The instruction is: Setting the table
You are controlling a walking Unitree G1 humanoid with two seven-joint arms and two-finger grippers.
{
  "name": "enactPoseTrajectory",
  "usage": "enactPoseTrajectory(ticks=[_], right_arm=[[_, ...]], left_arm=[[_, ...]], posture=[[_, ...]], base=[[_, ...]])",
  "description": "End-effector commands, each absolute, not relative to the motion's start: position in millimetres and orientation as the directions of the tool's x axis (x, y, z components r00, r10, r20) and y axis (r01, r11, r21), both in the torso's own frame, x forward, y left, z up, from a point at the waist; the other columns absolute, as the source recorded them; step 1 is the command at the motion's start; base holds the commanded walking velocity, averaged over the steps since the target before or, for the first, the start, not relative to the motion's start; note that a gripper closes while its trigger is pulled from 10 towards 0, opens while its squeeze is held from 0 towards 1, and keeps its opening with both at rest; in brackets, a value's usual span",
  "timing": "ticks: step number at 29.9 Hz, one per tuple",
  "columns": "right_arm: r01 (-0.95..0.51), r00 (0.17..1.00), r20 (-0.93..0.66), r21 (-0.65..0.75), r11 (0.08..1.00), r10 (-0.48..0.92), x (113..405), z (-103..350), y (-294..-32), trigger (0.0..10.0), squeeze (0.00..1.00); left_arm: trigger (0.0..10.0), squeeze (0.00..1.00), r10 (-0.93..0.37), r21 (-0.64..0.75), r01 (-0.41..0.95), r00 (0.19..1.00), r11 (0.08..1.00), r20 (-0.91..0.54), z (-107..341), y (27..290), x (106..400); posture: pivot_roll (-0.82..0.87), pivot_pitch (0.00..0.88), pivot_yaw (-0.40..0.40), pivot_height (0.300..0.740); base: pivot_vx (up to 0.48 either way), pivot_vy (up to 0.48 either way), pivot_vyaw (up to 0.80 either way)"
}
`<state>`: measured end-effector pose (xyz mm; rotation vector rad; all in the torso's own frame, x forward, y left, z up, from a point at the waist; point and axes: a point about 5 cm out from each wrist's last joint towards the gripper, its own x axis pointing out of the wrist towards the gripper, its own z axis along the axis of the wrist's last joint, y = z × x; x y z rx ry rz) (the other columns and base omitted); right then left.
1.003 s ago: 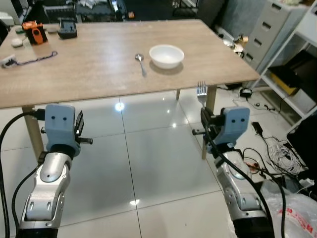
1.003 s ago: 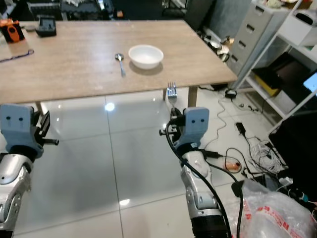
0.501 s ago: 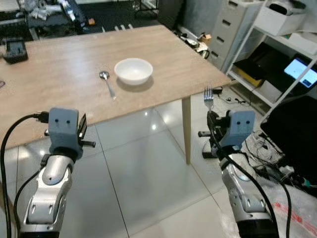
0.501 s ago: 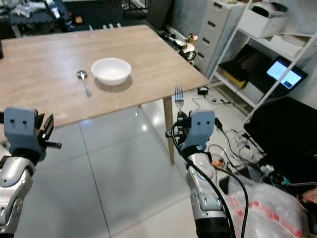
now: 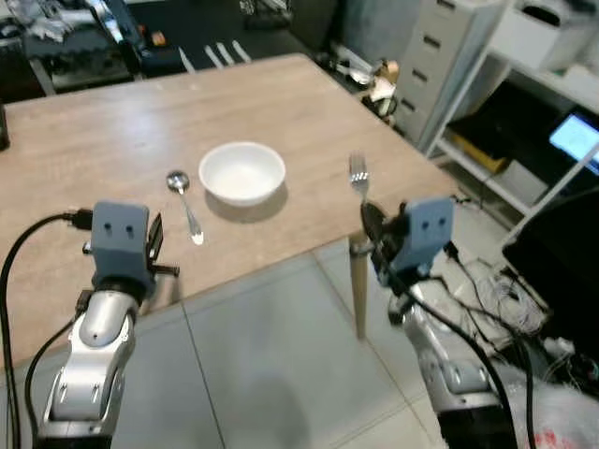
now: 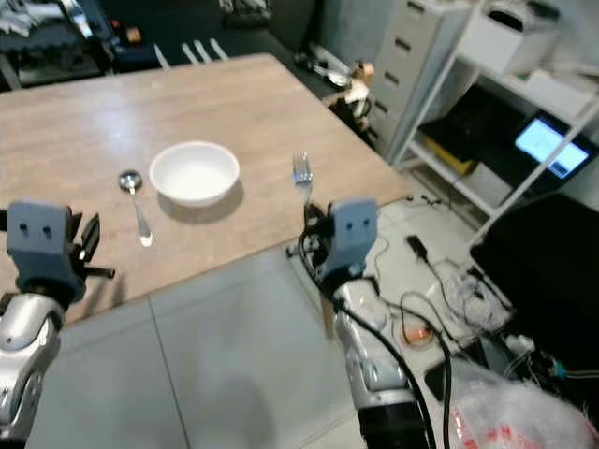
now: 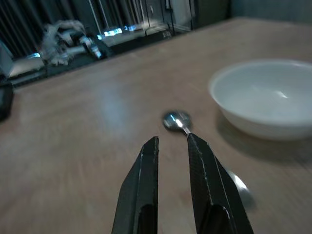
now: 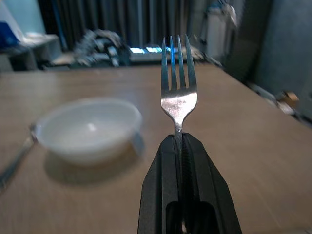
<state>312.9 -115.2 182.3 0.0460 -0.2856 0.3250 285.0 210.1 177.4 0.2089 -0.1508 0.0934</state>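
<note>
Upright, the fork (image 8: 179,100) stands clamped by its handle in the right gripper (image 8: 179,146), tines above, the bowl (image 8: 87,127) beyond. Likely light, stiff and slippery, it suits this low grip. The left gripper (image 7: 171,146) hovers slightly parted, empty.

On the table (image 5: 112,122), the bowl (image 5: 242,172) lies ahead-left of the right hand (image 5: 367,217); the spoon (image 5: 184,202) lies ahead of the left hand (image 5: 154,241).

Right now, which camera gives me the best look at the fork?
The right wrist view: the fork stands upright and sharp, its handle clamped in the right end effector. Both eye views show it small, tines up, over the table's near edge beside the bowl.
</note>
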Motion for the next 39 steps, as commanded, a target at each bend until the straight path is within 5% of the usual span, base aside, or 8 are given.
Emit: enactPoseTrajectory(ticks=[1, 11, 29, 39], right_arm=[[-0.35, 0.903, 0.273, 0.016, 0.936, 0.333, 312, 180, -109, 10.0, 0.0], [-0.367, 0.895, 0.289, 0.044, 0.929, 0.34, 313, 185, -107, 10.0, 0.0], [-0.356, 0.907, 0.262, 0.063, 0.932, 0.329, 315, 186, -116, 10.0, 0.0], [-0.323, 0.91, 0.246, -0.086, 0.942, 0.334, 319, 195, -128, 10.0, 0.0]], left_arm=[[10.0, 0.0, 0.094, 0.225, -0.123, 0.986, 0.967, 0.136, 172, 216, 281], [10.0, 0.0, 0.085, 0.241, -0.117, 0.986, 0.963, 0.142, 174, 214, 283], [10.0, 0.0, 0.019, 0.226, -0.04, 0.995, 0.973, 0.095, 168, 204, 277], [10.0, 0.0, -0.186, 0.222, 0.181, 0.983, 0.958, -0.001, 170, 192, 271]], posture=[[0.05, 0.053, 0.033, 0.74], [0.05, 0.053, 0.039, 0.74], [0.05, 0.064, 0.038, 0.74], [0.05, 0.072, 0.03, 0.74]], base=[[0.48, 0.0, 0.42], [0.454, 0.0, 0.76], [0.0, 0.0, 0.0], [0.0, 0.0, 0.0]])
